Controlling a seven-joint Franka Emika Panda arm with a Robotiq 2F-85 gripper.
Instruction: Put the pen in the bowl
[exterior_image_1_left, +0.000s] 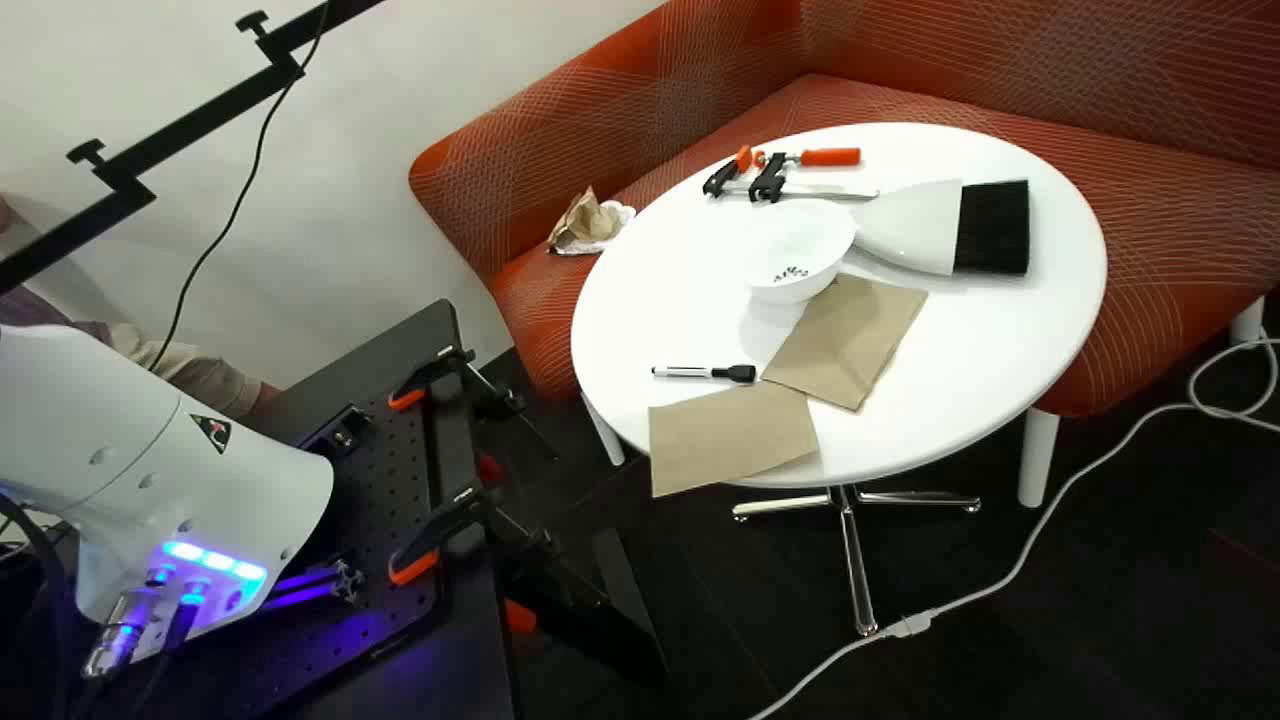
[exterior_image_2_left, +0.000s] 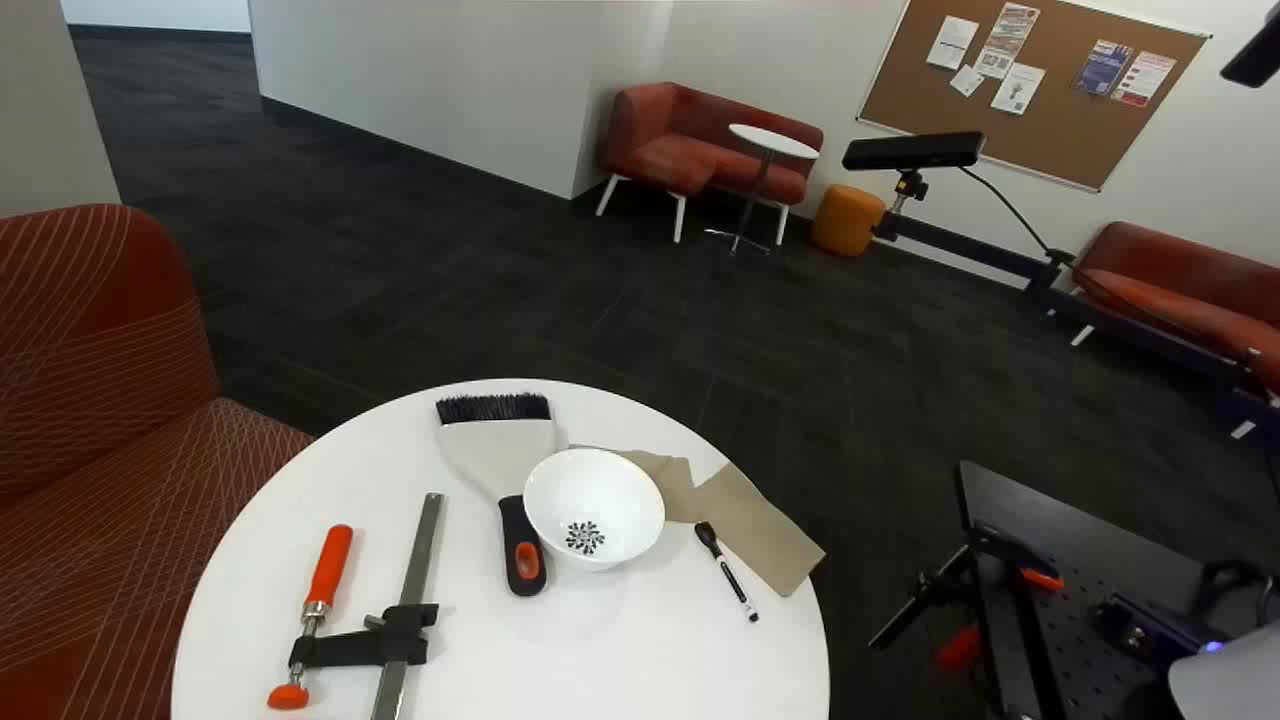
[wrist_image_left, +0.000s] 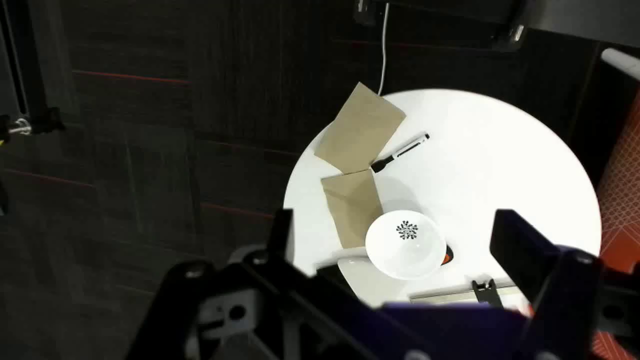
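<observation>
In the wrist view, the gripper (wrist_image_left: 395, 232) has its jaws wide apart; the pen (wrist_image_left: 400, 152) lies on the surface (wrist_image_left: 510, 170), at twelve o'clock from the bowl (wrist_image_left: 410, 257).

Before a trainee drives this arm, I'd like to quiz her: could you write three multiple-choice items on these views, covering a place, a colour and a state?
1. Where is the pen relative to the bowl?
A. Inside it
B. Outside it, on the table
C. Underneath it

2. What colour is the clamp handle on the table?
A. Green
B. Blue
C. Orange-red

3. What state is the claw in?
A. Open
B. Shut on the pen
C. Shut on nothing

1 B: all three views show the pen on the table, apart from the bowl.
2 C: both exterior views show that colour.
3 A: the wrist view shows it spread wide, gripping nothing.
</observation>
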